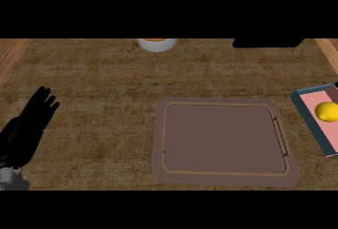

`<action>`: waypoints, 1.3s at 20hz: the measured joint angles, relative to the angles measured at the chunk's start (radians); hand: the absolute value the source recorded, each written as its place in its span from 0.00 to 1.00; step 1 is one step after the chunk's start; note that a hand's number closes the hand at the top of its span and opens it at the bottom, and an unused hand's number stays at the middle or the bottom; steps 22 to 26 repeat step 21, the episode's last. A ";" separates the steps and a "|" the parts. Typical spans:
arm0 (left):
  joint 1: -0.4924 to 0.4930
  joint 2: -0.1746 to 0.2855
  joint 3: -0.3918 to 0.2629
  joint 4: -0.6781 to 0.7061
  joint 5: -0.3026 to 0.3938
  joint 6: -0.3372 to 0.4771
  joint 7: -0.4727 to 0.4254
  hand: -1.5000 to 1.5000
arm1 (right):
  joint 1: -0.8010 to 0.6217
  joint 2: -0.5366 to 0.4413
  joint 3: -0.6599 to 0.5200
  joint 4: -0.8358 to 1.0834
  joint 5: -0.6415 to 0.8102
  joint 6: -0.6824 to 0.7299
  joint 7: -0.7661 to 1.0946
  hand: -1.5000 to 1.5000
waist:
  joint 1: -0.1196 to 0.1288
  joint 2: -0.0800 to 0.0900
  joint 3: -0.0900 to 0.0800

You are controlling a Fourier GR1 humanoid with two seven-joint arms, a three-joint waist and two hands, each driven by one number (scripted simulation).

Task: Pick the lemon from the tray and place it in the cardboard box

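Note:
A yellow lemon [327, 111] lies inside an open box [307, 109] with teal walls and a pinkish floor at the right edge of the head view. A brown square tray [223, 142] with a raised rim sits at the middle of the counter and holds nothing. My left hand [27, 125] stands at the left edge with its fingers straight and pointing up, well apart from the tray and holding nothing. My right hand does not show in the view.
A white cup [157, 44] with orange contents stands at the counter's far edge. A black object [267, 43] sits at the far right. Wooden strips [8, 56] border the counter on both sides.

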 measured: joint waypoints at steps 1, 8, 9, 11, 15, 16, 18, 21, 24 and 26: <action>-0.004 -0.001 0.000 -0.005 -0.002 0.006 0.010 0.50 | 0.002 0.002 -0.023 -0.023 -0.026 -0.008 0.003 0.00 | -0.001 -0.001 0.000; 0.001 -0.019 -0.010 -0.027 -0.018 0.018 0.025 0.50 | 0.110 -0.050 -0.196 -0.107 -0.233 0.030 -0.039 0.00 | -0.001 0.000 0.000; -0.007 -0.027 -0.018 -0.029 -0.028 0.029 0.031 0.50 | 0.130 -0.055 -0.216 -0.119 -0.260 0.041 -0.042 0.00 | -0.001 0.000 0.000; -0.003 -0.036 -0.020 -0.020 -0.036 0.027 0.016 0.50 | 0.174 -0.075 -0.262 -0.141 -0.321 0.076 -0.054 0.00 | -0.001 0.000 0.000; -0.010 -0.017 0.007 -0.018 -0.015 0.003 0.026 0.50 | 0.254 -0.122 -0.332 -0.152 -0.429 0.162 -0.092 0.00 | 0.000 0.000 0.000; -0.007 -0.022 0.003 -0.028 -0.021 0.007 0.033 0.50 | 0.278 -0.127 -0.345 -0.157 -0.450 0.179 -0.106 0.00 | 0.001 0.000 -0.001; 0.010 -0.024 0.005 -0.051 -0.018 -0.002 0.039 0.50 | 0.316 -0.136 -0.367 -0.167 -0.485 0.204 -0.119 0.00 | 0.003 0.000 0.000; 0.015 -0.035 0.006 -0.040 -0.028 -0.010 0.025 0.50 | 0.360 -0.158 -0.393 -0.156 -0.532 0.241 -0.147 0.00 | 0.004 0.001 0.000; 0.015 -0.035 0.006 -0.040 -0.028 -0.010 0.025 0.50 | 0.360 -0.158 -0.393 -0.156 -0.532 0.241 -0.147 0.00 | 0.004 0.001 0.000; 0.015 -0.035 0.006 -0.040 -0.028 -0.010 0.025 0.50 | 0.360 -0.158 -0.393 -0.156 -0.532 0.241 -0.147 0.00 | 0.004 0.001 0.000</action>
